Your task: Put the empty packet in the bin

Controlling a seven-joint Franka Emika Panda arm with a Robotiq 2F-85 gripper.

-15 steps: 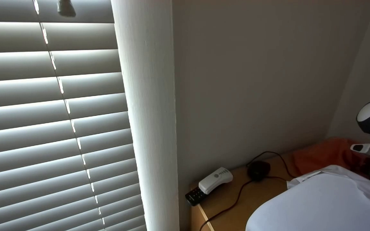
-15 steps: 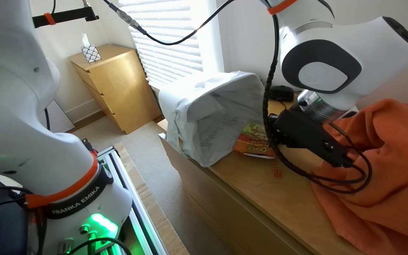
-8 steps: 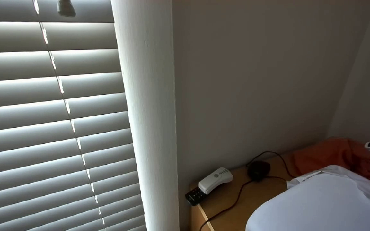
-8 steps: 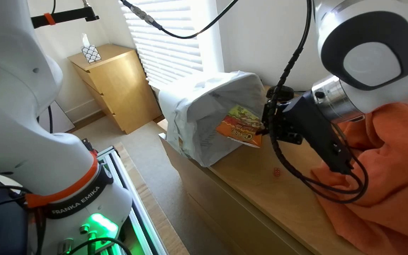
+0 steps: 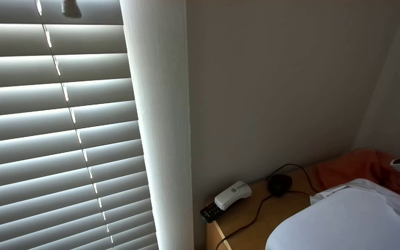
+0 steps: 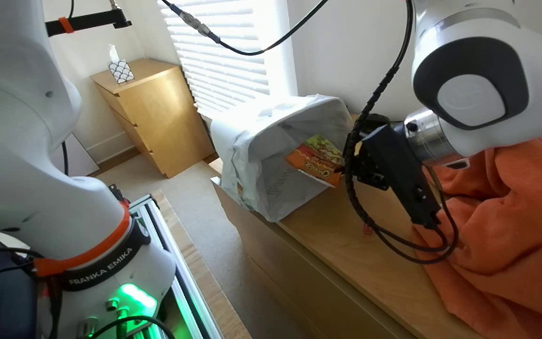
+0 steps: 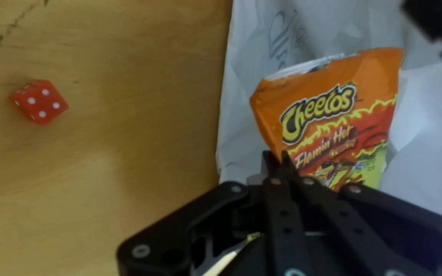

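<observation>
The packet, an orange, red and yellow-green Cheetos bag [image 6: 315,161], hangs off the table at the mouth of the bin. It also shows in the wrist view [image 7: 332,111] against the white liner. My gripper [image 6: 340,169] is shut on one side edge of the packet, pinched between the fingertips [image 7: 276,158]. The white bin [image 6: 235,136] lies on its side with its liner over the rim and its mouth facing the gripper. Its outside shows in an exterior view [image 5: 346,218]. How deep the packet reaches inside is hard to tell.
A red die [image 7: 40,101] lies on the wooden table [image 6: 341,249]. An orange cloth [image 6: 501,226] is heaped beside the arm. A white remote [image 5: 233,195] and a dark cabled device [image 5: 279,184] lie behind the bin. The arm's black cable [image 6: 355,197] loops by the gripper.
The packet has risen and moved left from beside the bin's rim to in front of its opening, held in my gripper. The arm has swung with it. The bin has not moved.
</observation>
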